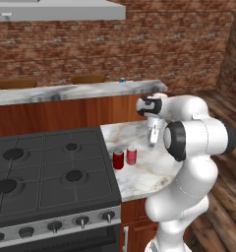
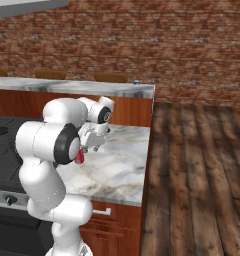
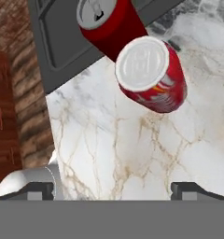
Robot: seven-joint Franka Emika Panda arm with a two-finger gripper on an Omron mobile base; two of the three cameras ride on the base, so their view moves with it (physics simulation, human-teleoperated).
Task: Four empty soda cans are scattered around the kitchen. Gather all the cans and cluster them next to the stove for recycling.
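Observation:
Two red soda cans stand upright and close together on the marble counter (image 1: 144, 172), right beside the stove (image 1: 46, 172). One red can (image 1: 118, 159) is nearest the cooktop edge; the other (image 1: 132, 155) stands just to its right. The hand view looks down on both silver tops, the nearer can (image 3: 151, 74) and the farther can (image 3: 107, 21). A sliver of red can (image 2: 80, 157) peeks out behind the arm. My gripper (image 1: 153, 142) hangs above the counter just right of the cans, open and empty, its fingertips (image 3: 39, 190) wide apart. A small blue can (image 1: 122, 79) sits on the far bar counter (image 1: 66, 91).
The black four-burner cooktop has knobs (image 1: 81, 221) along its steel front. A range hood (image 1: 56, 10) hangs above. Brick wall stands behind the bar counter, with wooden chair backs (image 1: 88, 78) beyond it. Wood floor (image 2: 197, 175) lies to the right of the counter's end.

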